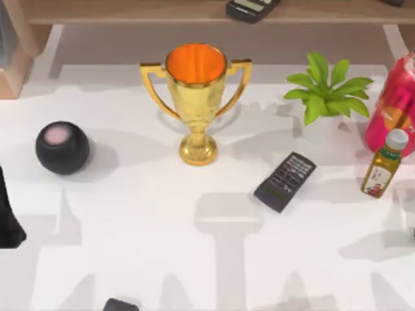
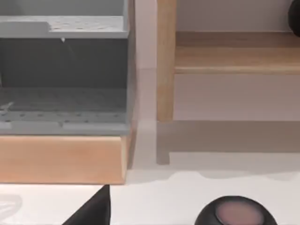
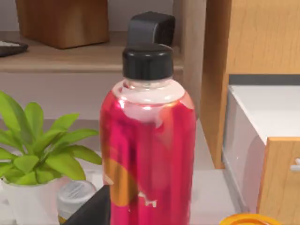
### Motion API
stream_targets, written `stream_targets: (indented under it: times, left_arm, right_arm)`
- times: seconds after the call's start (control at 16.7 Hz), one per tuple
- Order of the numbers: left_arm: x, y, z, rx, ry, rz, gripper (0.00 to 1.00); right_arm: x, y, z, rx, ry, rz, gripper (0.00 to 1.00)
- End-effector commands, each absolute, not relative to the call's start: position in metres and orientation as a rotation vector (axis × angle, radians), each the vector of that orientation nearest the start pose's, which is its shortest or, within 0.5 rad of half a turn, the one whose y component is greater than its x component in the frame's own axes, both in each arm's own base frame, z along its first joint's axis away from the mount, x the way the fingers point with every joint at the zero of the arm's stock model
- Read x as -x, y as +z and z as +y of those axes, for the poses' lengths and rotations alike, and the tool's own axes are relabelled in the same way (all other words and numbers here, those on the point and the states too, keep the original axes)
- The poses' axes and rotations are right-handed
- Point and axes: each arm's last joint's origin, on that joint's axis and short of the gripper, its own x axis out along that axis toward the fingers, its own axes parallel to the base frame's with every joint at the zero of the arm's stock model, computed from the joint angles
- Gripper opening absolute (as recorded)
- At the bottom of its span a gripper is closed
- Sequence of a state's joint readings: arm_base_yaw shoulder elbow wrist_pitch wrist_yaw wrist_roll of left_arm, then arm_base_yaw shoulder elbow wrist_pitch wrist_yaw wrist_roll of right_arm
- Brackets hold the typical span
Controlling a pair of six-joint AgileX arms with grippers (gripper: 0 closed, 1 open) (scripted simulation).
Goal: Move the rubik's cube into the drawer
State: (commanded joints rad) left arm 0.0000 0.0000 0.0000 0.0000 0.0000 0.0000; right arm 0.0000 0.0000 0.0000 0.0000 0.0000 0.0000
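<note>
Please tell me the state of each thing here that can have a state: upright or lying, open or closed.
Trophy: upright, cup empty.
Red bottle: upright, black cap on.
Oil bottle: upright, cap on.
Potted plant: upright.
Remote: lying flat on the table.
Black ball: resting on the table.
Drawer: pulled open.

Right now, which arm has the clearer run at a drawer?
Right, likely. The left wrist view shows a grey open-shelved unit and no drawer, with only the black speaker near. The right wrist view has the red bottle close in front, and the wooden-fronted drawer lies beyond it.
</note>
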Motion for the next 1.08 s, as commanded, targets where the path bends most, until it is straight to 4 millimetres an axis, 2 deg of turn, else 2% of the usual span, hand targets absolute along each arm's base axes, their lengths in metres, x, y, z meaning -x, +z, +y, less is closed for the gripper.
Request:
stream_targets:
  times: [0.18,0.3,0.48,0.6,0.78,0.96,1.08]
  left_arm:
    - [-0.106,0.160,-0.001,0.000,0.000,0.000,1.00]
    - [-0.106,0.160,-0.001,0.000,0.000,0.000,1.00]
    - [-0.106,0.160,-0.001,0.000,0.000,0.000,1.00]
    - [-0.106,0.160,-0.001,0.000,0.000,0.000,1.00]
    - [-0.106,0.160,-0.001,0.000,0.000,0.000,1.00]
    - [-0.106,0.160,-0.001,0.000,0.000,0.000,1.00]
    - [-0.106,0.160,-0.001,0.000,0.000,0.000,1.00]
  right_arm:
    - [-0.106,0.163,-0.001,0.000,-0.001,-0.002,1.00]
    - [-0.106,0.178,0.000,0.001,-0.003,-0.008,1.00]
    - [-0.113,0.220,0.003,0.001,-0.010,-0.018,1.00]
    - [-0.126,0.255,0.007,0.002,-0.015,-0.014,1.00]
    - [-0.165,0.310,0.017,0.004,-0.023,0.001,1.00]
    - [-0.221,0.356,0.036,0.006,-0.027,0.010,1.00]
    - [-0.263,0.375,0.054,0.006,-0.027,0.015,1.00]
